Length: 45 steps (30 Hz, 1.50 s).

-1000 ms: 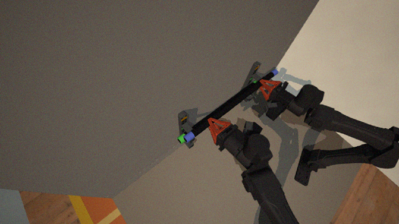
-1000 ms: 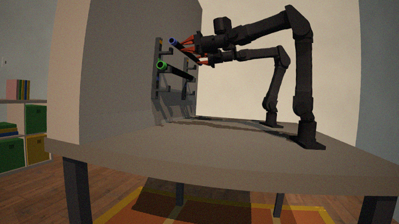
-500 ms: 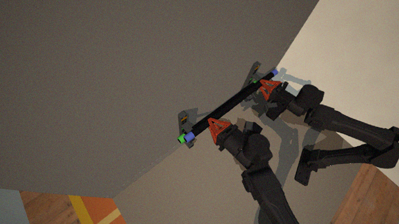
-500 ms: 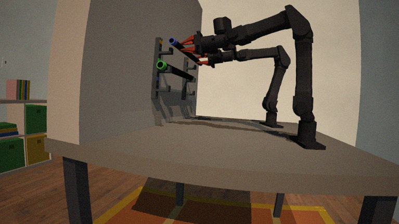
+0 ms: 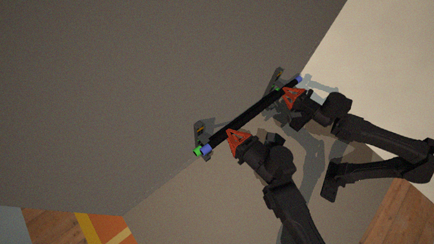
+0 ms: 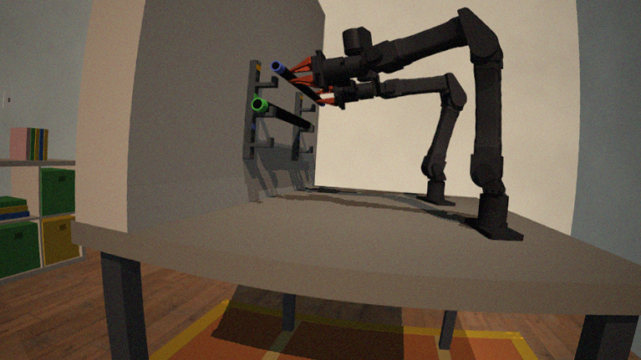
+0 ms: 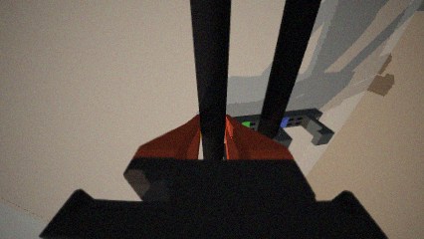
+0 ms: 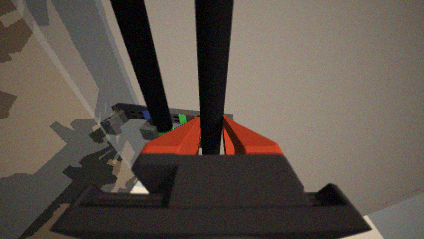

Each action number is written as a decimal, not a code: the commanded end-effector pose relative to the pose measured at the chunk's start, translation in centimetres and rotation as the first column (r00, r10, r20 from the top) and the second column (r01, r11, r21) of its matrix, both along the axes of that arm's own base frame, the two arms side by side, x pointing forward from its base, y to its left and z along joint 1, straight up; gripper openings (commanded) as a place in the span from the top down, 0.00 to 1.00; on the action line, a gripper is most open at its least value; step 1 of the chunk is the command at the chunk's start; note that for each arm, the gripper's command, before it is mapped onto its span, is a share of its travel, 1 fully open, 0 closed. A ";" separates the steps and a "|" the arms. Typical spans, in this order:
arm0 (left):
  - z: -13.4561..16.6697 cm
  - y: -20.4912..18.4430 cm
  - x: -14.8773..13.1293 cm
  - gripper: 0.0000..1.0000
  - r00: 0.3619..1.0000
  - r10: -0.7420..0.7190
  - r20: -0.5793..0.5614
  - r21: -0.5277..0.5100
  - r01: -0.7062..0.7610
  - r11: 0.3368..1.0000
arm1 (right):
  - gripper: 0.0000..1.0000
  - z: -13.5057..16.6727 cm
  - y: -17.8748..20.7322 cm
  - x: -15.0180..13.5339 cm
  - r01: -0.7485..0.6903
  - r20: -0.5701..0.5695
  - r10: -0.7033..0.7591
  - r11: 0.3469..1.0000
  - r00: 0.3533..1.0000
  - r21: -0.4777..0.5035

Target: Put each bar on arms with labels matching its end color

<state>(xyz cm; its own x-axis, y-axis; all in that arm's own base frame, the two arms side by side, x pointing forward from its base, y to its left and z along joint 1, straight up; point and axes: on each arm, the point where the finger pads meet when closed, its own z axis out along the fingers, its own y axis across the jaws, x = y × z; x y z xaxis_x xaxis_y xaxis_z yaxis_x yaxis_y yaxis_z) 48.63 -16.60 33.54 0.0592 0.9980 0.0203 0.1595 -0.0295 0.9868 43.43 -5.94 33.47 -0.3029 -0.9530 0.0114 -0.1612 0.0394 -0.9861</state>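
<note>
The grey, angular rack [image 5: 195, 133] [image 6: 248, 124] [image 7: 316, 113] [image 8: 124, 107] carries the smooth, round green-ended bar [image 5: 197, 151] [image 6: 289, 114] [image 7: 291, 55] [image 8: 144, 65] on its middle, green-labelled pair. The left gripper [image 5: 229, 133] [image 6: 290, 74] [image 7: 212, 119] and right gripper [image 5: 284, 91] [image 6: 319, 97] [image 8: 211, 119], both partly open, clamp the black, blue-ended bar [image 5: 258, 107] [image 6: 301, 85] [image 7: 211, 60] [image 8: 214, 60] before the top pair. The 2 bars overlap from above; the wrist views crop both.
</note>
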 end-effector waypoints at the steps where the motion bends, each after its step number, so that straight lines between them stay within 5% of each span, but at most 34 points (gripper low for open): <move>1: 6.9 0.5 -0.9 1.00 0.987 0.012 0.160 -0.027 -0.008 1.000 | 1.00 6.6 0.1 -0.8 0.010 0.160 -0.004 0.999 0.987 -0.039; 45: 0.6 0.5 -0.9 1.00 0.987 0.012 0.161 -0.026 -0.008 1.000 | 1.00 0.4 0.1 -0.8 0.010 0.161 -0.004 0.999 0.987 -0.039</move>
<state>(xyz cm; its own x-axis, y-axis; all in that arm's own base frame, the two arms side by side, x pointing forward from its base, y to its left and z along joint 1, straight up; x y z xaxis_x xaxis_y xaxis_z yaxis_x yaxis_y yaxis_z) 47.98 -16.42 28.88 0.0600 0.9981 0.0163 0.1650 -0.0260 0.9859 43.03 -5.66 28.84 -0.2969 -0.9549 0.0096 -0.1645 0.0413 -0.9855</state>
